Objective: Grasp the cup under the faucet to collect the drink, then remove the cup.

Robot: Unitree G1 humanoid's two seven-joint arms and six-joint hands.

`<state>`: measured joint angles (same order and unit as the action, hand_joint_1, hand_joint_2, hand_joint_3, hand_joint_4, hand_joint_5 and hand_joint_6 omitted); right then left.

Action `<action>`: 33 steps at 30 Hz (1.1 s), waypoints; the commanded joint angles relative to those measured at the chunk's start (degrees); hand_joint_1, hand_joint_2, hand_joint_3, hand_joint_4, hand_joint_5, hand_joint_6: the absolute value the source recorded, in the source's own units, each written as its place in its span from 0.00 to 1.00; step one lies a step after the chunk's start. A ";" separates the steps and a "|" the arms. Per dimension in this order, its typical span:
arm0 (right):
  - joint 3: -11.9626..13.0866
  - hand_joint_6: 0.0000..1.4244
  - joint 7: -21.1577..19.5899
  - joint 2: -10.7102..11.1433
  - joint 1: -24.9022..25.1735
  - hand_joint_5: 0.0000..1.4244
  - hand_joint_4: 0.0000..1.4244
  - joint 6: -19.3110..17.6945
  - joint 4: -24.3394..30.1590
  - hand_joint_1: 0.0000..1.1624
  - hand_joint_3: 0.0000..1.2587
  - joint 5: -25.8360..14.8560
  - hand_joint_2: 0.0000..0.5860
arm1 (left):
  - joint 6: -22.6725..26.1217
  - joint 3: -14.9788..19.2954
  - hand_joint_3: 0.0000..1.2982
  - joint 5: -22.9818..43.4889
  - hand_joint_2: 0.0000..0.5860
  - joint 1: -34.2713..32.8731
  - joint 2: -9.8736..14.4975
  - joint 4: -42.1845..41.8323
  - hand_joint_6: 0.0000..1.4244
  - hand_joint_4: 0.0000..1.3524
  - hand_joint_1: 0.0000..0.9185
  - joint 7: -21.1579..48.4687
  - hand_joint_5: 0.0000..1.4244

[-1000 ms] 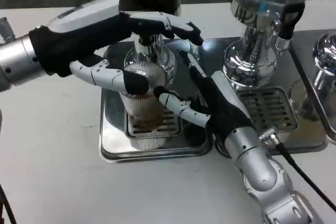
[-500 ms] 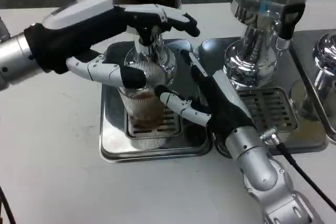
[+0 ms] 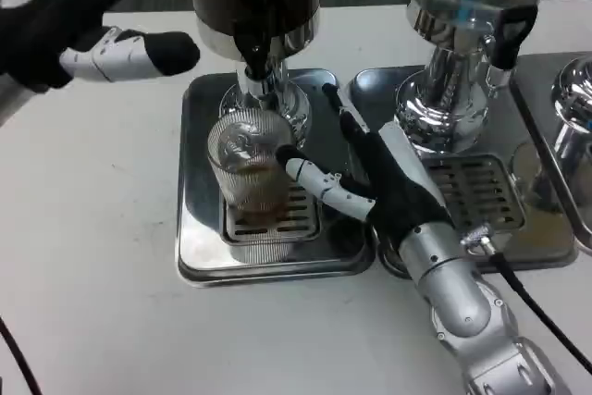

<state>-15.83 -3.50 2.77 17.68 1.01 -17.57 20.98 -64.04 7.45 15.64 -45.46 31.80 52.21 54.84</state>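
Observation:
A clear ribbed cup (image 3: 248, 171) with a little brown drink at its bottom stands on the grate of the steel drip tray (image 3: 199, 247), right under the faucet (image 3: 255, 67) of the dark dispenser. My right hand (image 3: 384, 182) is spread open at the cup's right: its thumb (image 3: 314, 182) is at the cup's near right side and its other fingers reach up behind the rim. My left hand (image 3: 102, 39) hangs open at the upper left, above the table and apart from the faucet, holding nothing.
A second dispenser (image 3: 462, 16) with a clear tank stands to the right on its own drip tray (image 3: 481, 193). A third chrome one (image 3: 572, 104) sits at the far right edge. A black cable (image 3: 532, 307) trails beside my right forearm.
My left hand has lifted off the faucet and swung away up and to the left. My right hand and the cup have stayed in place.

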 commanded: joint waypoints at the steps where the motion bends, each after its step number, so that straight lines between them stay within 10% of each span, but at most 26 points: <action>1: 0.55 0.00 -0.62 -0.01 -0.26 0.00 0.00 -0.86 0.51 0.33 0.00 -0.20 0.41 | 1.74 1.99 0.19 1.55 0.17 0.22 0.88 -0.08 0.21 0.12 0.00 -1.40 0.15; 33: 1.00 0.00 1.51 0.80 1.01 0.00 0.00 -2.97 -1.20 0.34 0.00 -1.52 0.38 | 11.96 9.25 0.24 1.44 0.20 16.62 3.63 -0.64 0.24 0.16 0.00 -7.87 0.17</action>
<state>-14.91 -2.25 3.42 17.89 -0.38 -18.00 19.82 -52.60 16.43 17.81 -30.22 34.99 51.10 48.06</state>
